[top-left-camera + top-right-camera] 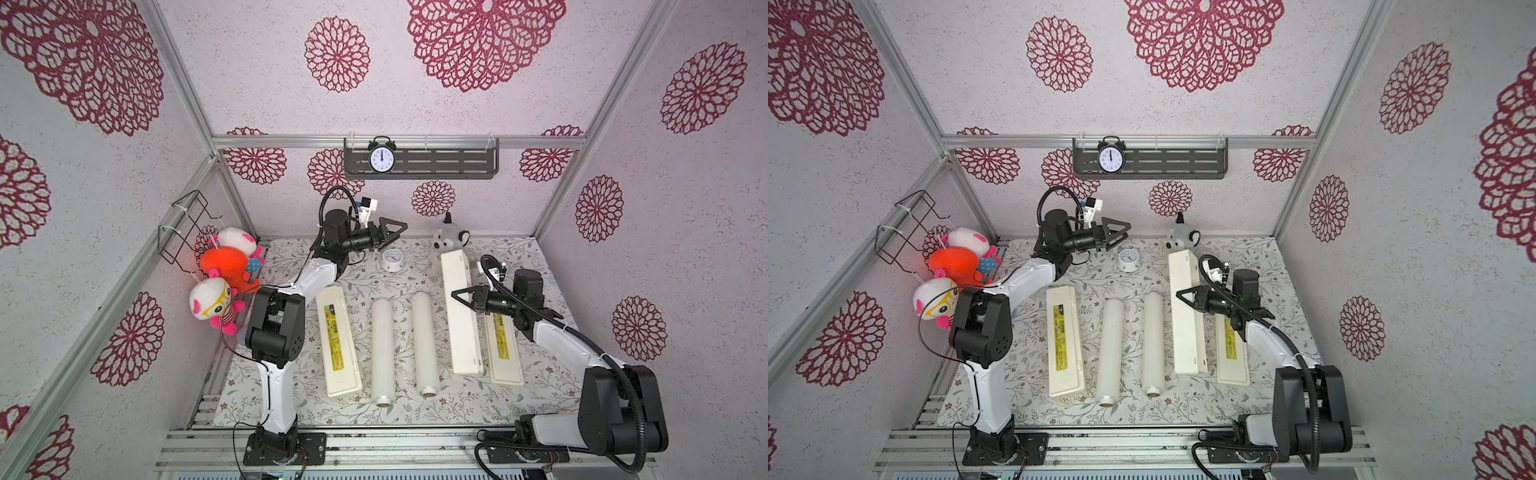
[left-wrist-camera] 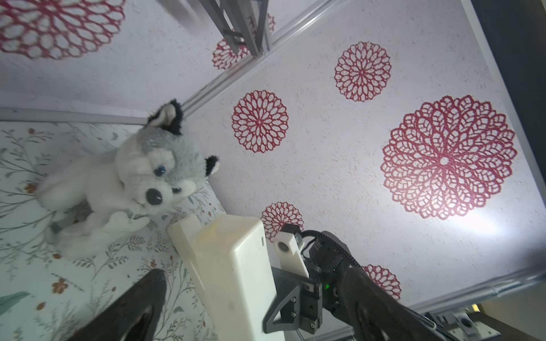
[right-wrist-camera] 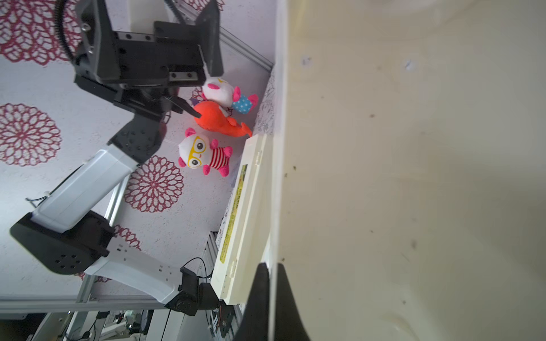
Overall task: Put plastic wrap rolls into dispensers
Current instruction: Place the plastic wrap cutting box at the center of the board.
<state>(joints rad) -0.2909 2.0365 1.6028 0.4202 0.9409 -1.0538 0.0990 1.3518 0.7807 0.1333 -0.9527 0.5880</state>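
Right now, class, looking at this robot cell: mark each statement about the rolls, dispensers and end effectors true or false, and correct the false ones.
1. Both plastic wrap rolls lie on the mat between the dispensers. True.
2. The left dispenser stands open. False: its lid is shut.
3. The right end effector pinches the right dispenser. True.
4. The left end effector holds a roll. False: it is open and empty.
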